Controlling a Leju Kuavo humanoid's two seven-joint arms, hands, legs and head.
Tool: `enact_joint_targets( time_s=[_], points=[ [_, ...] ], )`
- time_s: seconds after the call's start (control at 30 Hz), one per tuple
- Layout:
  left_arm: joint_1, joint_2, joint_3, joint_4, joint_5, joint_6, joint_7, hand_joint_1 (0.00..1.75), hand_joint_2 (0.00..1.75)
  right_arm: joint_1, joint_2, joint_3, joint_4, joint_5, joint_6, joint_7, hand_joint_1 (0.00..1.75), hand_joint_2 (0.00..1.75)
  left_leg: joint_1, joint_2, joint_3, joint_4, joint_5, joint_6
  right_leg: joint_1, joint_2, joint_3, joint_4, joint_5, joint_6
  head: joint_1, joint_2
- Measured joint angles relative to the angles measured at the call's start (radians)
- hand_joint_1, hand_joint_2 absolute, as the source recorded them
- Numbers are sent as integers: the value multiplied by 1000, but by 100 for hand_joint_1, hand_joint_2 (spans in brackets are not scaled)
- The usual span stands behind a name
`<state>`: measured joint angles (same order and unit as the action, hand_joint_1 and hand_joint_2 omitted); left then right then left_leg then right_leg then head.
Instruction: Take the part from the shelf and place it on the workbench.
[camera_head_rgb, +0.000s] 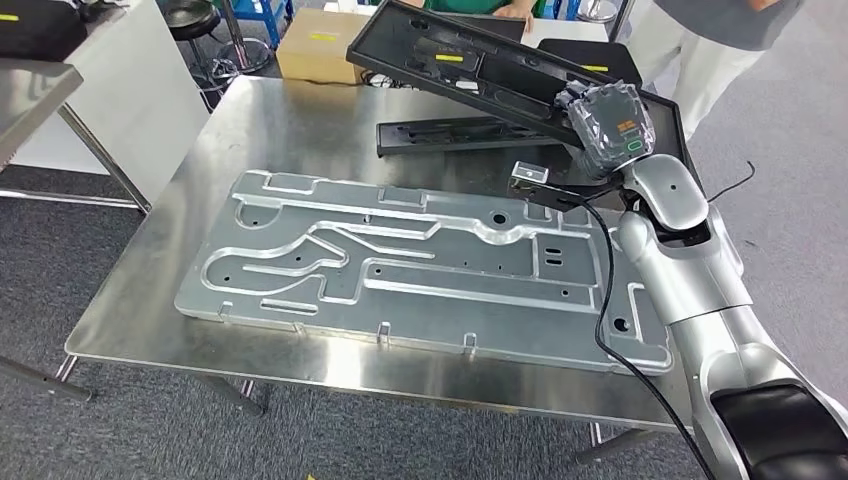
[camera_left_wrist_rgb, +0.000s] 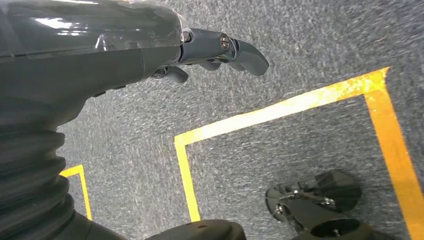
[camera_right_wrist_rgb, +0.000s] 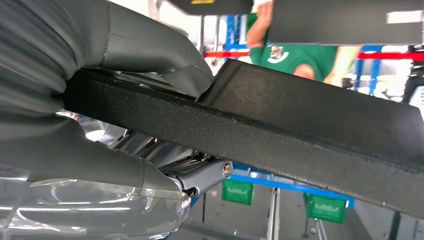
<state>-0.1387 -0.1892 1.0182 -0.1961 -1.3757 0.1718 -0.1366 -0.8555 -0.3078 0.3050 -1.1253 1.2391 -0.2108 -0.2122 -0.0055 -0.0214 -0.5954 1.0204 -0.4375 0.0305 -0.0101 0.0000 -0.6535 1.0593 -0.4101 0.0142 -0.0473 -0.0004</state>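
Now the right hand (camera_head_rgb: 612, 120) grips the black part (camera_head_rgb: 470, 65) by its edge, thumb and fingers pinching it, tilted above the workbench (camera_head_rgb: 300, 125); level it, lower gently; left hand (camera_left_wrist_rgb: 215, 47) hangs, fingers seemingly loosely curled, empty.

A machined plate (camera_head_rgb: 420, 270) is lying across the workbench (camera_head_rgb: 300, 130), with a long part (camera_head_rgb: 465, 133) resting behind it. Above both, the right hand (camera_head_rgb: 610, 125) is holding a tilted tray-like part (camera_head_rgb: 450, 60); a cardboard box (camera_head_rgb: 320, 45) is sitting beyond the bench.
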Motion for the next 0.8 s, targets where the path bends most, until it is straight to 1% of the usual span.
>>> enact_joint_targets(
  time_s=[0.03, 0.07, 0.13, 0.17, 0.2, 0.23, 0.27, 0.3, 0.33, 0.37, 0.4, 0.43, 0.47, 0.5, 0.53, 0.57, 0.63, 0.67, 0.7, 0.73, 0.77, 0.8],
  points=[
    [-1, -2, -1, 0, 0, -2, 0, 0, 175, -11, 0, 9, 29, 19, -7, 5, 175, 175, -1, -1, 0, 1, -3, -4, 4, 0, 10, -27, 5, -4, 0, 0],
    [-3, -3, -1, 0, -1, -4, -1, 0, 175, -20, 0, 18, 61, 38, -13, 9, 175, 175, 0, -1, -1, 0, -4, -9, 7, 0, 13, -33, 0, -7, 0, 0],
    [-6, -5, -3, 0, -2, -7, -2, 0, 175, -25, 3, 32, 123, 68, -23, 14, 175, 175, 2, -1, 2, -2, -9, -19, 4, -1, 20, -46, 0, -13, 0, 0],
    [-7, -5, -3, 0, -3, -8, -2, 0, 175, -26, 8, 38, 153, 77, -30, 14, 175, 175, 1, 0, -1, 9, -18, -25, 1, -2, 26, -52, 1, -17, 0, 0],
    [-8, -5, -3, 0, -4, -9, -3, 0, 175, -25, 13, 43, 182, 83, -37, 16, 175, 175, 1, 2, -14, 40, -37, -30, -3, -3, 32, -58, 1, -20, -1, 0],
    [-8, -5, -4, 0, -4, -10, -3, 0, 175, -23, 20, 47, 211, 87, -44, 17, 175, 175, 3, 6, -39, 93, -64, -36, -5, -4, 37, -61, 0, -23, -1, 0],
    [-9, -5, -4, 0, -4, -11, -5, 0, 175, -21, 26, 52, 239, 90, -51, 19, 175, 175, 5, 9, -72, 160, -92, -41, -4, -4, 39, -61, -2, -26, -2, 0],
    [-11, -5, -4, 0, -2, -12, -6, 0, 175, -15, 33, 56, 266, 92, -57, 21, 175, 175, 8, 12, -107, 224, -114, -44, -4, -5, 40, -61, -4, -28, -2, 0],
    [-12, -5, -4, 0, -1, -13, -7, 0, 175, -8, 41, 60, 290, 93, -63, 21, 175, 175, 10, 14, -130, 263, -120, -47, -4, -5, 41, -60, -5, -28, -2, 0],
    [-13, -5, -4, 0, 0, -14, -7, 0, 175, 0, 51, 64, 314, 94, -70, 20, 175, 175, 11, 15, -135, 265, -107, -49, -4, -5, 43, -59, -8, -28, -2, 0],
    [-13, -5, -4, 0, 2, -14, -6, 0, 175, 8, 62, 68, 337, 94, -78, 17, 175, 175, 13, 16, -121, 228, -75, -49, -4, -3, 45, -57, -11, -27, -2, 0],
    [-12, -5, -4, 0, 2, -15, -5, 0, 175, 15, 74, 71, 358, 94, -84, 13, 175, 175, 14, 17, -92, 160, -34, -49, -4, -1, 48, -55, -15, -24, -2, 0],
    [-11, -5, -4, 0, 3, -15, -4, 0, 175, 20, 86, 74, 377, 94, -88, 10, 175, 175, 15, 17, -61, 93, -5, -46, -3, 2, 49, -52, -18, -21, -2, 0],
    [-10, -5, -4, 0, 4, -15, -3, 0, 175, 22, 96, 77, 395, 93, -91, 7, 175, 175, 13, 17, -36, 39, 14, -42, -2, 4, 49, -48, -21, -17, -2, 0],
    [-10, -5, -3, 0, 6, -15, -2, 0, 175, 23, 107, 78, 411, 92, -94, 5, 175, 175, 12, 16, -23, 8, 19, -37, -1, 4, 47, -46, -23, -13, -1, 0],
    [-9, -4, -3, 0, 8, -15, -3, 0, 175, 24, 115, 79, 424, 91, -95, 2, 175, 175, 10, 15, -20, 2, 14, -33, 0, 4, 45, -45, -23, -8, -1, 0],
    [-7, -4, -3, 0, 13, -15, -4, 0, 175, 24, 130, 79, 442, 88, -95, -4, 175, 175, 10, 14, -19, -4, 16, -22, -2, 3, 44, -44, -26, 3, -1, 0],
    [-7, -4, -3, 0, 15, -15, -4, 0, 131, 23, 137, 80, 449, 87, -95, -8, 131, 131, 11, 14, -16, -9, 18, -15, -4, 2, 41, -36, -33, 8, -1, 0],
    [-8, -4, -3, 0, 15, -15, -4, 0, 87, 22, 143, 80, 455, 85, -95, -11, 87, 87, 13, 14, -13, -14, 20, -9, -5, 1, 30, -9, -50, 12, -1, 0],
    [-8, -4, -3, 0, 15, -15, -4, 0, 44, 21, 147, 80, 461, 84, -95, -14, 44, 44, 14, 14, -10, -17, 21, -4, -7, 1, 9, 37, -76, 16, -1, 0],
    [-7, -4, -3, 0, 16, -16, -5, 0, 0, 21, 150, 80, 467, 83, -95, -16, 0, 0, 14, 13, -9, -18, 21, -1, -7, 1, -22, 102, -107, 19, -1, 0],
    [-6, -4, -3, 0, 16, -16, -5, 0, 0, 21, 153, 80, 473, 81, -95, -18, 0, 0, 13, 13, -9, -17, 20, 1, -7, 1, -58, 171, -134, 22, -1, 0]
  ],
)
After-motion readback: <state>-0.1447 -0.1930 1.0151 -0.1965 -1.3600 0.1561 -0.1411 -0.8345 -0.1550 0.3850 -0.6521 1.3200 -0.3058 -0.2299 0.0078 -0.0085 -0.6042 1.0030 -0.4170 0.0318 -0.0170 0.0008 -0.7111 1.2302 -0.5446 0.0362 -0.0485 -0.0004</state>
